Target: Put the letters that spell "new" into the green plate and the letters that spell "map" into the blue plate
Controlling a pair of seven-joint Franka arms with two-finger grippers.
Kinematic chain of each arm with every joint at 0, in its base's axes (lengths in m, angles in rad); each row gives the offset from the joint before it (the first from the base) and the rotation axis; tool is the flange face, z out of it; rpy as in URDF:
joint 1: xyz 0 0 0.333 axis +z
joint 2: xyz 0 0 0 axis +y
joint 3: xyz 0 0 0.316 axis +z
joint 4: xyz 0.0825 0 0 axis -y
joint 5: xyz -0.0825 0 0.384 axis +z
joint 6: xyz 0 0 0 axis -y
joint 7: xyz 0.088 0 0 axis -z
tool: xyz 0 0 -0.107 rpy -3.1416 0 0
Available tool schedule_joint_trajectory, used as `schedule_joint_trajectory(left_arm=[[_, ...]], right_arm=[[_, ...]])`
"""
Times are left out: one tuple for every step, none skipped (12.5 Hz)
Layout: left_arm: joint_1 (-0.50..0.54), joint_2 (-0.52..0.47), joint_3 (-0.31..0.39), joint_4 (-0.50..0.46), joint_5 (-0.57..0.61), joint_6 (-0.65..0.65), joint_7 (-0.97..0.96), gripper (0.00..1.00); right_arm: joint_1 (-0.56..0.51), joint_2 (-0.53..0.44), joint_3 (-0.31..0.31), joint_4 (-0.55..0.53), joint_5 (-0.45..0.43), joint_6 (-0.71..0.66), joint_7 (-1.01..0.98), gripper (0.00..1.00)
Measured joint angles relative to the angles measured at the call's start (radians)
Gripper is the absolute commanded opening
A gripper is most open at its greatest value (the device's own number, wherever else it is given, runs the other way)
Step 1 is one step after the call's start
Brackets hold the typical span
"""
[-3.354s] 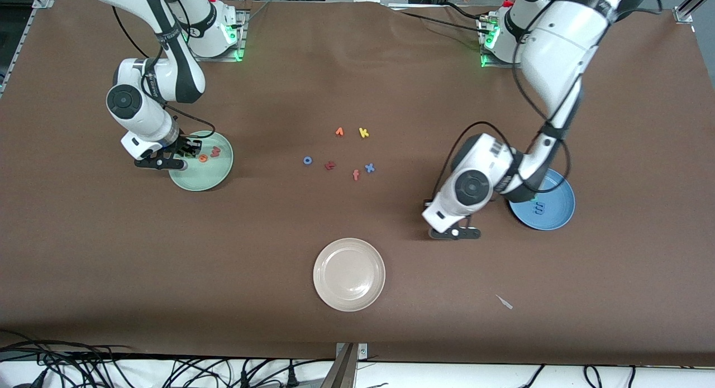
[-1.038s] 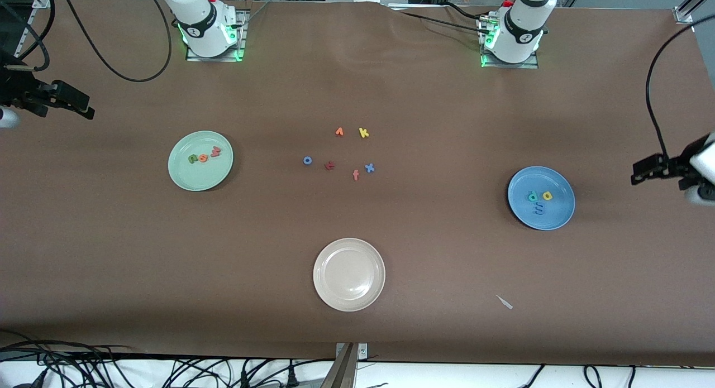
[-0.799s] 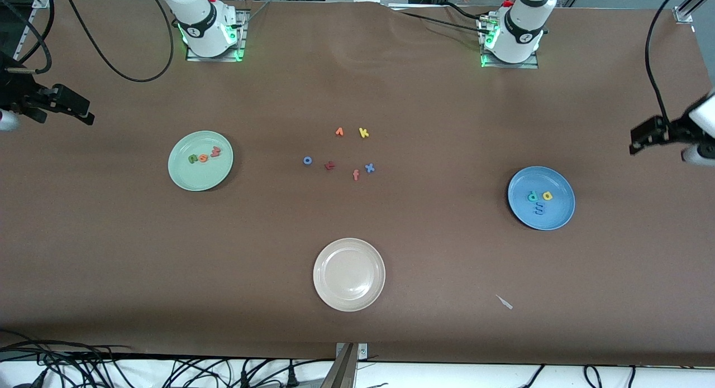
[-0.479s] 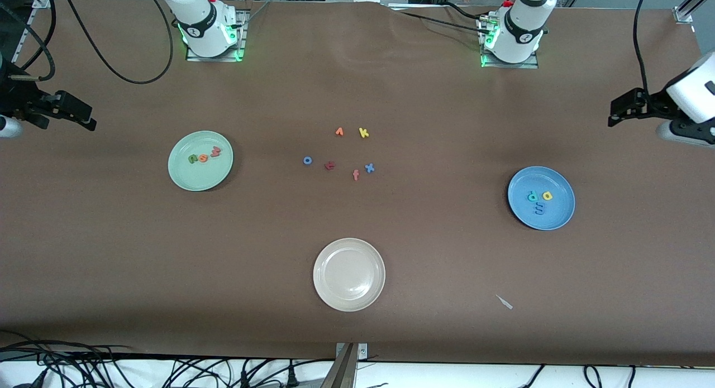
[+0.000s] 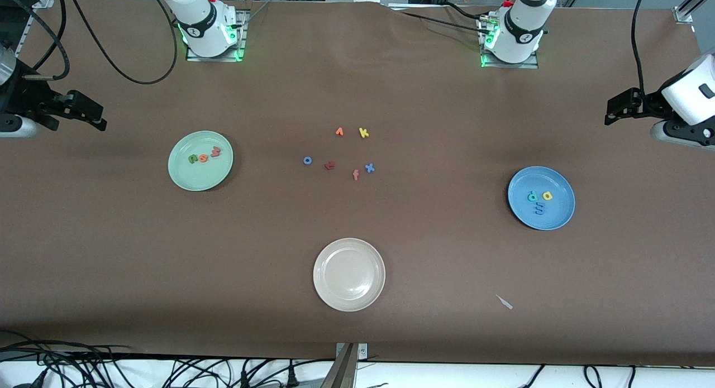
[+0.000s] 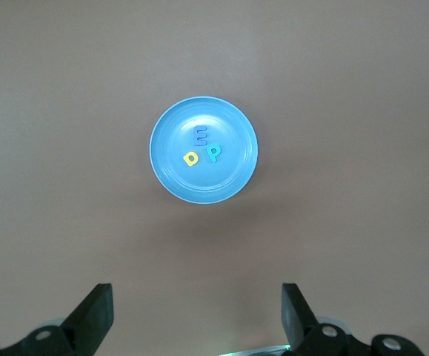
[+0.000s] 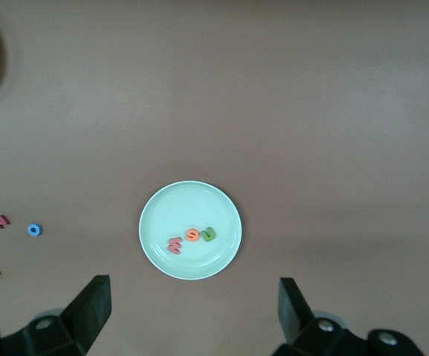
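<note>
The green plate (image 5: 184, 173) holds the green n (image 5: 193, 158), orange e (image 5: 203, 157) and salmon-red w (image 5: 215, 151). The right wrist view shows that plate (image 7: 162, 215) too. On the blue plate (image 5: 558, 215) lie the teal p (image 5: 533, 196), yellow a (image 5: 547, 196) and blue m (image 5: 539, 209); the same plate (image 6: 170, 126) appears in the left wrist view. My left gripper (image 5: 614, 111) hangs open and empty high over the left arm's end of the table. My right gripper (image 5: 92, 115) is likewise open and empty, high over the right arm's end.
Loose letters lie mid-table: an orange one (image 5: 339, 132), yellow k (image 5: 363, 133), blue o (image 5: 308, 161), a dark red one (image 5: 329, 165), salmon f (image 5: 356, 175), blue x (image 5: 369, 167). A beige plate (image 5: 321, 265) sits nearest the front camera. A pale scrap (image 5: 504, 302) lies beside it.
Both arms have lifted away from their plates and out to the table's ends. In the last second the left gripper swung toward the bases. All six letters stayed in the plates.
</note>
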Motion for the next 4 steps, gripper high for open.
schedule_joint_trajectory(left_arm=[[0.0, 0.0, 0.0, 0.0, 0.0, 0.0, 0.0, 1.0], [0.0, 0.0, -0.001, 0.0, 0.0, 0.0, 0.0, 1.0], [0.0, 0.0, -0.001, 0.001, 0.0, 0.0, 0.001, 1.0], [0.0, 0.0, -0.001, 0.001, 0.0, 0.0, 0.001, 1.0]], right_arm=[[0.0, 0.0, -0.003, 0.0, 0.0, 0.0, 0.0, 1.0], [-0.001, 0.001, -0.005, 0.0, 0.0, 0.0, 0.0, 1.0], [-0.001, 0.001, -0.006, 0.0, 0.0, 0.0, 0.0, 1.0], [-0.001, 0.001, -0.007, 0.0, 0.0, 0.0, 0.0, 1.0]])
